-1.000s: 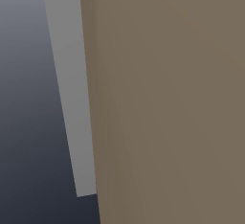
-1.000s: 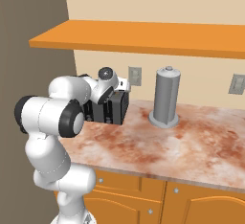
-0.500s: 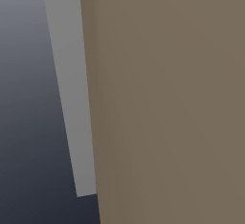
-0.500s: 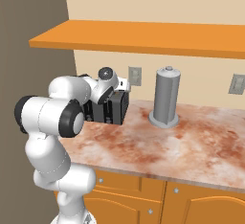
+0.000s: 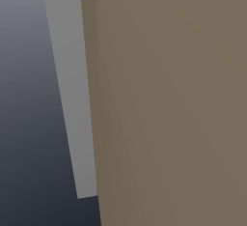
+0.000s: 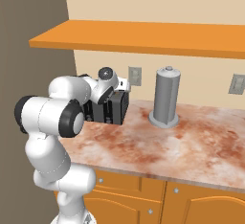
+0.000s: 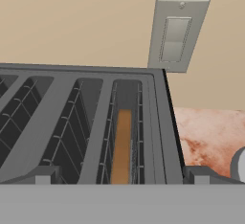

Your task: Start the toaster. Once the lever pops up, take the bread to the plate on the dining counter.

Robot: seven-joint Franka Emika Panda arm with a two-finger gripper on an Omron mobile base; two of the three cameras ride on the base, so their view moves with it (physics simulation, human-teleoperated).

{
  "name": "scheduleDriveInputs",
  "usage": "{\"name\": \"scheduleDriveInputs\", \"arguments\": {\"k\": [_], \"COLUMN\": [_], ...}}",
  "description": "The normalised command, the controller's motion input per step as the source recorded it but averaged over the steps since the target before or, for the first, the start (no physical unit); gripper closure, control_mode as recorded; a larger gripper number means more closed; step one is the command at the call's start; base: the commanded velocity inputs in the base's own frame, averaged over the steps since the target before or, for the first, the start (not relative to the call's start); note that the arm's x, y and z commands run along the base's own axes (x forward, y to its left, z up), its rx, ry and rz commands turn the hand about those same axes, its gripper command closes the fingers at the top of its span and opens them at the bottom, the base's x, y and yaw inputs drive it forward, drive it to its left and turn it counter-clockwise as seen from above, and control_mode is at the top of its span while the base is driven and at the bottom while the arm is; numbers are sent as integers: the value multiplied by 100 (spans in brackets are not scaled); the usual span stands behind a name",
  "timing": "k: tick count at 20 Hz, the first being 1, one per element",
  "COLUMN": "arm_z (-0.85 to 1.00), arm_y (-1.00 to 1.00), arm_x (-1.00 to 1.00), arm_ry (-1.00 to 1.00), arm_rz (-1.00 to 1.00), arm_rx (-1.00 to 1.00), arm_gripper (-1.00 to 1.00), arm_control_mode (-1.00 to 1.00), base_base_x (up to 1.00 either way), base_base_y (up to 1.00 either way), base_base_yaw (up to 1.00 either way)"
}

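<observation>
Bread point(image 7: 122, 146) upright in toaster point(image 7: 86, 122) slot, directly below open hand point(image 7: 122, 180)

The bread point(image 7: 122, 146) stands on edge in the toaster's point(image 7: 81, 122) rightmost slot.

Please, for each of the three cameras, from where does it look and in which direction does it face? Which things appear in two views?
Left base view: on the base, behind the arm to its left; faces a flat brown panel at close range.
Right base view: behind the arm to its right; looks forward and down at the counter, the toaster and a grey canister; the white arm rises at lower left.
Hand view: on the hand, looking down into the toaster's slots, with the bread in one.
Shared: the right base and hand views both show the toaster and the wall plate.
</observation>
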Motion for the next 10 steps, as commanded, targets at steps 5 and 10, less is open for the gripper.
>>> {"name": "scheduleDriveInputs", "arguments": {"k": [5,10], "arm_z": [0,0], "arm_y": [0,0], "arm_x": [0,0], "arm_ry": [0,0], "arm_rz": [0,0], "arm_rx": [0,0], "arm_gripper": [-100,-100], "arm_control_mode": [-100,-100], "base_base_x": [0,0], "base_base_y": [0,0], "base_base_yaw": [0,0]}}
